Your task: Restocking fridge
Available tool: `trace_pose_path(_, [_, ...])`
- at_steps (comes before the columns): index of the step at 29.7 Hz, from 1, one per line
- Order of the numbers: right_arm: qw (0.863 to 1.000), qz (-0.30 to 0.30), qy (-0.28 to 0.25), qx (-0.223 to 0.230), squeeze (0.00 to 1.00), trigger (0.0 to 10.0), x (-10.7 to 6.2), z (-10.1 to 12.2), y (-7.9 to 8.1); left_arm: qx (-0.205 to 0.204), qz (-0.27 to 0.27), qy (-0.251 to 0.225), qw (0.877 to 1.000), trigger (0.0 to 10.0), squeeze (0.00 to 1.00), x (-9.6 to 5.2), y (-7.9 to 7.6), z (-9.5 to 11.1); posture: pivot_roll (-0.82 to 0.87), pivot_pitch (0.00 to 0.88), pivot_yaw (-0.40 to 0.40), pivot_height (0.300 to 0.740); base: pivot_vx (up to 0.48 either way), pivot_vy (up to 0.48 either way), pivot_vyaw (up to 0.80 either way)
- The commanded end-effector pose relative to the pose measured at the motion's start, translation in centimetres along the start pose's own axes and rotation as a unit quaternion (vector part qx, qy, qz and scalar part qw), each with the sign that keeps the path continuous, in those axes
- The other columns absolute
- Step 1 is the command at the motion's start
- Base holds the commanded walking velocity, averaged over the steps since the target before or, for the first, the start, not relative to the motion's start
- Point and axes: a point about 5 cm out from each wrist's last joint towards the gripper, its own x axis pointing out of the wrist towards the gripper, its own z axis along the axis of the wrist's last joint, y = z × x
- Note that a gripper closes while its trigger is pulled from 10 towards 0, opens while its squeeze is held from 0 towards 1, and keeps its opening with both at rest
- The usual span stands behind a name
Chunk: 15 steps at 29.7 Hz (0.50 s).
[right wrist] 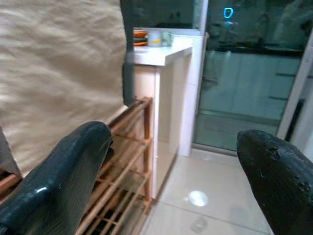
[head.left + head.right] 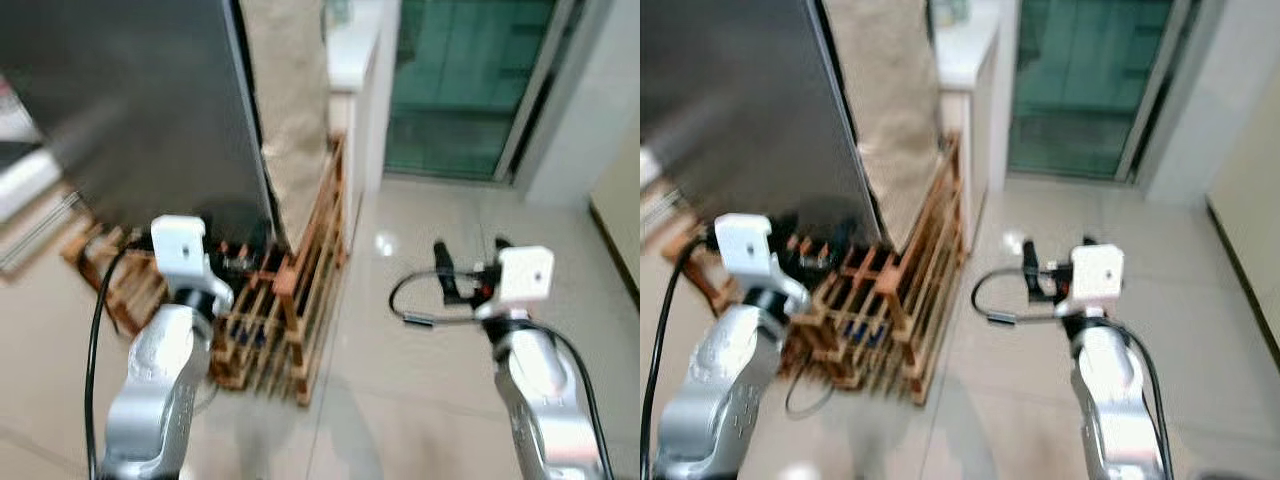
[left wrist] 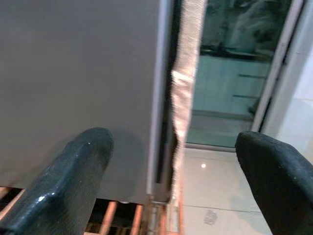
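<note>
Left tool (image 3: 171, 196) spread before blurred fridge (image 2: 130, 110).

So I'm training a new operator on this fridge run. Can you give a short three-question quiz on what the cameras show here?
1. True or false: the left gripper is open.
2. What does the fridge stand on: A tiles, B wooden pallet, C carpet?
3. Fill in: beside the fridge, a beige ____ hangs over the pallet.

Key: 1 true, fingers apart, holding nothing. 2 B. 3 cloth; the right gripper, also open, faces the glass door.
</note>
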Motion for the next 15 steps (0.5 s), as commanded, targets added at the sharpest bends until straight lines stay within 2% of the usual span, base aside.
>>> trace_pose_path(1, [1.000,0.001,0.003,0.001,0.00,10.0,0.08,0.17,-0.03,-0.001,0.005,0.006,1.000,10.0,0.00,0.20,-0.05,-0.11,-0.16,0.000,0.071,0.740,0.000,0.000,0.00])
trace_pose_path(3, [1.000,-0.009,0.008,-0.003,0.00,10.0,0.26,0.07,-0.10,-0.010,0.006,-0.003,1.000,10.0,0.00,0.36,-0.16,0.10,-0.16,0.000,0.071,0.740,0.000,0.000,0.00])
trace_pose_path(11, [1.000,0.004,0.008,-0.010,0.00,10.0,0.67,0.07,0.35,-0.003,-0.007,-0.009,1.000,10.0,0.00,0.75,-0.78,0.42,-0.16,0.000,0.071,0.740,0.407,-0.248,0.00])
trace_pose_path(15, [1.000,0.009,0.006,-0.013,0.00,10.0,1.08,0.10,0.62,0.002,0.000,-0.007,1.000,10.0,0.00,1.15,-0.63,0.45,-0.16,0.000,0.074,0.740,0.441,0.000,0.00])
